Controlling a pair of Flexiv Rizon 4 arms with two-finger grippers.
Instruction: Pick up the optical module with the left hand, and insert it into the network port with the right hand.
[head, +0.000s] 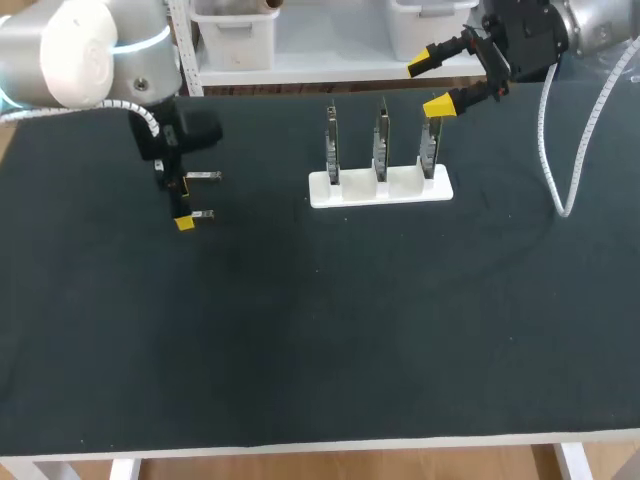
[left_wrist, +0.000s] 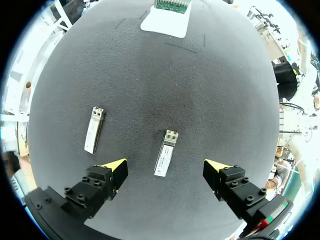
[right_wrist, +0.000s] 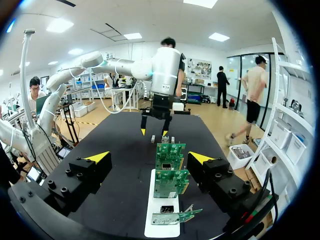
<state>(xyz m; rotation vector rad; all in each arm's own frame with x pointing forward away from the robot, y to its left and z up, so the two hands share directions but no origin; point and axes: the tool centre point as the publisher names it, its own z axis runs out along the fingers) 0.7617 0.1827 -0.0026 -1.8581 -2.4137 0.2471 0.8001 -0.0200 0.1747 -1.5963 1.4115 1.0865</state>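
the dark surface (head: 300, 350) carried little: a white holder (head: 355, 190) with three circuit boards (head: 380, 140) standing upright in it at the far middle, and two small metal modules lying flat at the far left. in the left wrist view my left gripper (left_wrist: 165, 166) hung above them, its fingers spread wide and holding nothing. the optical module (left_wrist: 166, 153) lay lengthways between the two yellow tips, clear of both. i judged the pose was lined up that way so a straight drop would put one finger on each long side. the second module (left_wrist: 94, 129) lay just outside one finger, roughly parallel, and apart enough that it should not be caught. my right gripper (head: 432, 84) hovered above the far right end of the holder, fingers also wide and empty. it looked parked there to be close to the boards, where the network port must sit, though i could not pick the port out. nothing was picked up yet.
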